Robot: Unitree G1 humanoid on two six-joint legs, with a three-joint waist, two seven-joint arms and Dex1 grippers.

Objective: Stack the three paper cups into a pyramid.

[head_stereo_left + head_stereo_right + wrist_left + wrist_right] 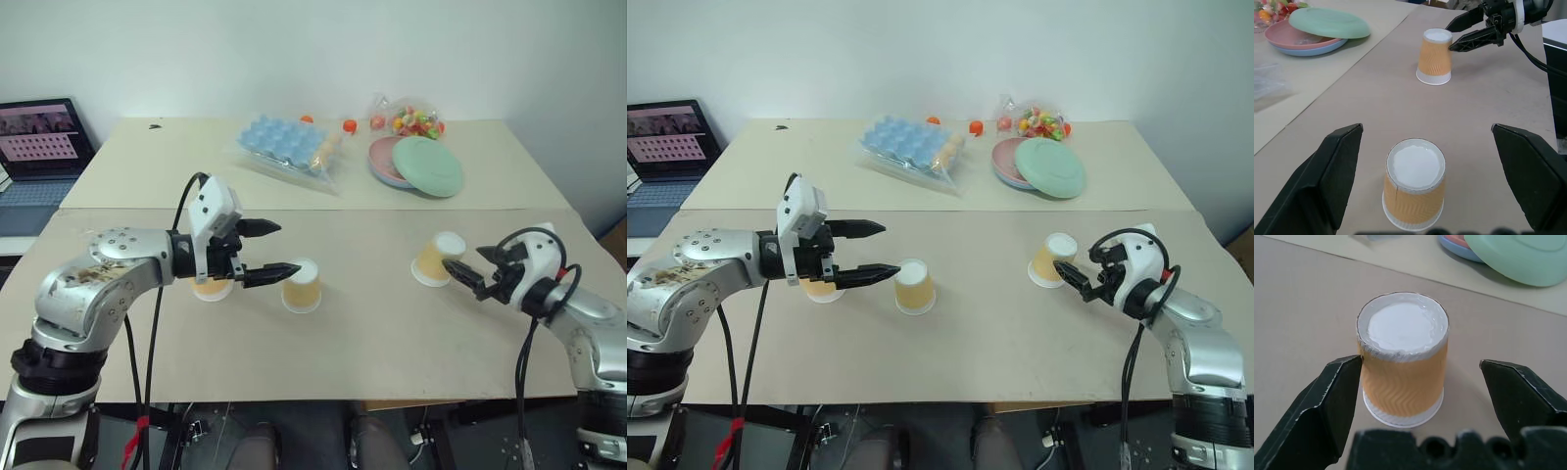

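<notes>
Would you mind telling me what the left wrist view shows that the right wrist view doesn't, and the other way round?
The left wrist view alone shows two upside-down cups, the middle cup near its open left gripper, and the right gripper. The right wrist view alone shows the right gripper's fingers flanking the right cup. Both share that cup and the green plate.

Paper cups [1402,377] orange, zigzag-ribbed, white bases; plates [428,164] green over pink; claws [269,252] black.
</notes>
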